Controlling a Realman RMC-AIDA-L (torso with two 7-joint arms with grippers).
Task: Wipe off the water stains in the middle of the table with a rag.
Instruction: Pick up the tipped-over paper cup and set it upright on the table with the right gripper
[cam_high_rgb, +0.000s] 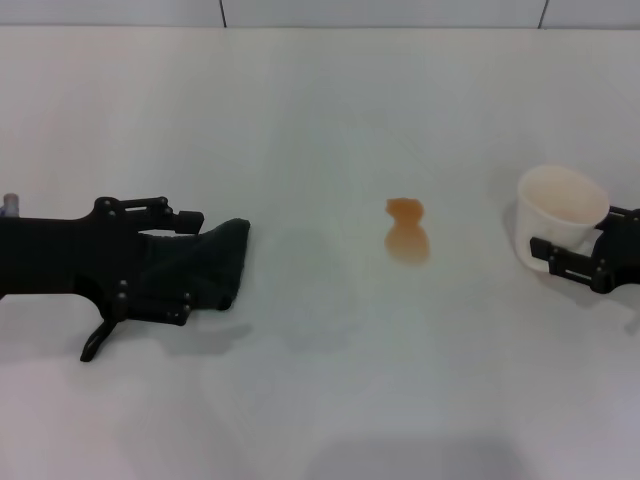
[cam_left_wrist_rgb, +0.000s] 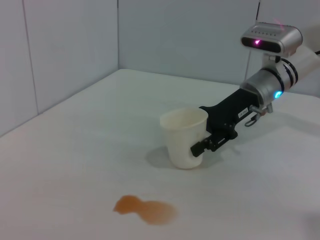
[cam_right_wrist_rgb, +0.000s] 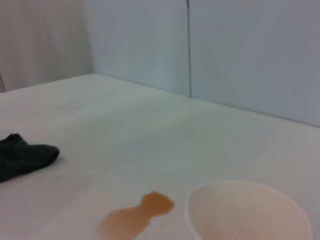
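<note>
I see the left gripper open above the rag, dark cloth bunched below its jaws and lying on the table. The water stains sit well ahead of those jaws. Beyond them, the right gripper grips the white paper cup.

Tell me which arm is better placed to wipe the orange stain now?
The left. Its pincer is open above the rag, lying left of the water stains on the table. The right pincer is busy holding the white paper cup.
</note>
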